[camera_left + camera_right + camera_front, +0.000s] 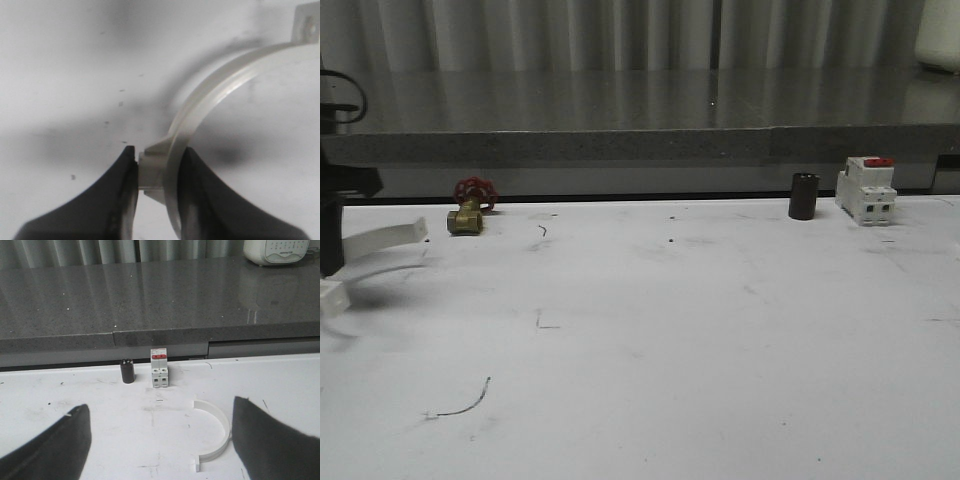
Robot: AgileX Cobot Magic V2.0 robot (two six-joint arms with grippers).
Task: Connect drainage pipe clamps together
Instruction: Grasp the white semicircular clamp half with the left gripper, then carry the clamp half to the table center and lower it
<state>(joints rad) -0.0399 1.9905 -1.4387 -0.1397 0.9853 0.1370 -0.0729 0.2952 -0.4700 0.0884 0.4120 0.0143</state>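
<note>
One white half-ring drainage pipe clamp (pixel 220 85) hangs above the table, and my left gripper (pixel 157 175) is shut on the thick part at its end. Its arc curves away to a flat tab (pixel 305 25). In the front view this clamp (pixel 390 238) sticks out from my left gripper (pixel 330 240) at the far left edge. A second white half-ring clamp (pixel 217 432) lies flat on the table, just inside the right-hand finger of my right gripper (pixel 160 405). That gripper is open and holds nothing.
A white-and-red breaker (pixel 866 190) and a black cylinder (pixel 804 195) stand at the back right of the white table (pixel 650 330). A brass valve with a red handle (pixel 470 208) sits at the back left. A grey ledge (pixel 640 145) runs behind the table.
</note>
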